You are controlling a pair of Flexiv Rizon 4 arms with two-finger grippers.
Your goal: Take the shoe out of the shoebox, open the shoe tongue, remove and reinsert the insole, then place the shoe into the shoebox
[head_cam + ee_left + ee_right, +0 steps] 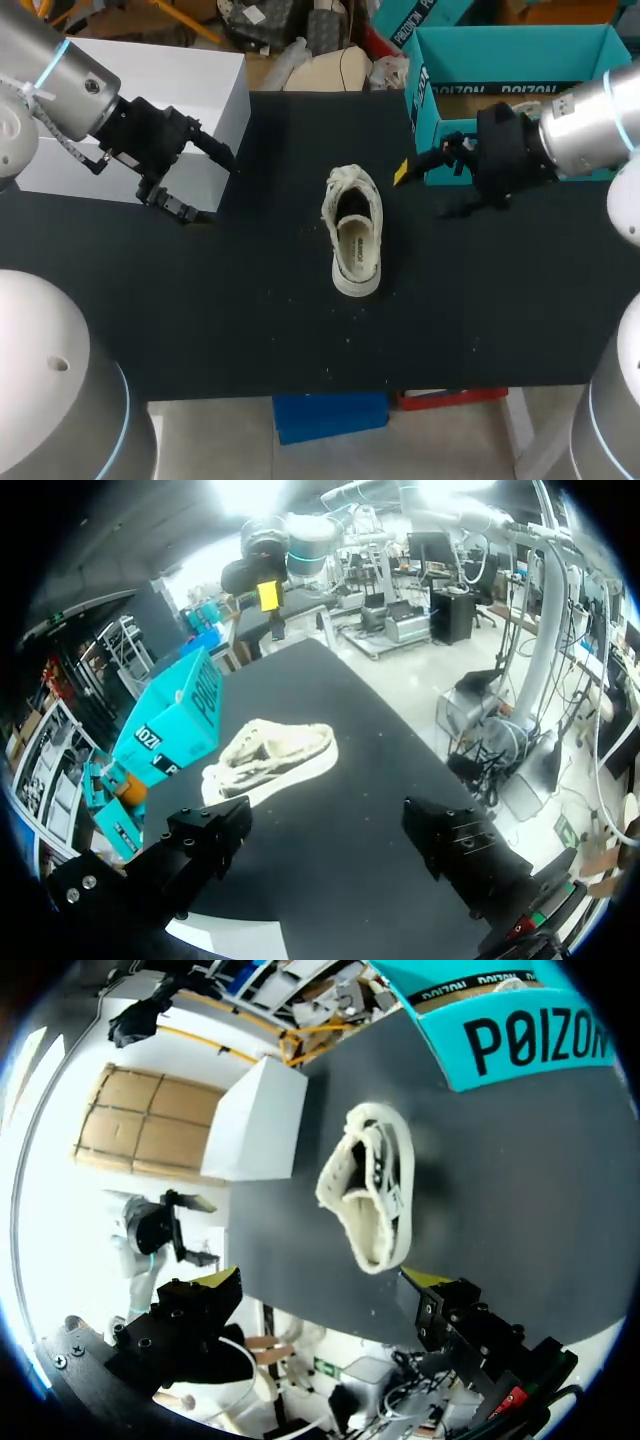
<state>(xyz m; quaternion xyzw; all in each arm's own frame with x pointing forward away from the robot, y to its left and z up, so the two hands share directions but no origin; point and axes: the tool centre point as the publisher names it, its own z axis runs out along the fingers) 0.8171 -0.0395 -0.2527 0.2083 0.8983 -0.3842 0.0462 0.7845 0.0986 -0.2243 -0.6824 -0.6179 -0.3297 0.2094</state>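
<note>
Done with unboxing the cream fabric low-top shoe (pixel 354 243), flanked by left gripper (pixel 208 185) and right gripper (pixel 425 190), both spread wide and empty; next, likely closing in for tongue-opening

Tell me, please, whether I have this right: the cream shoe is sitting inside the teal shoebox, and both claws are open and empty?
Not quite. The shoe is not inside the teal shoebox; the head view shows it lying on the black table, apart from the box. The left claw and the right claw are indeed open and empty.
</note>
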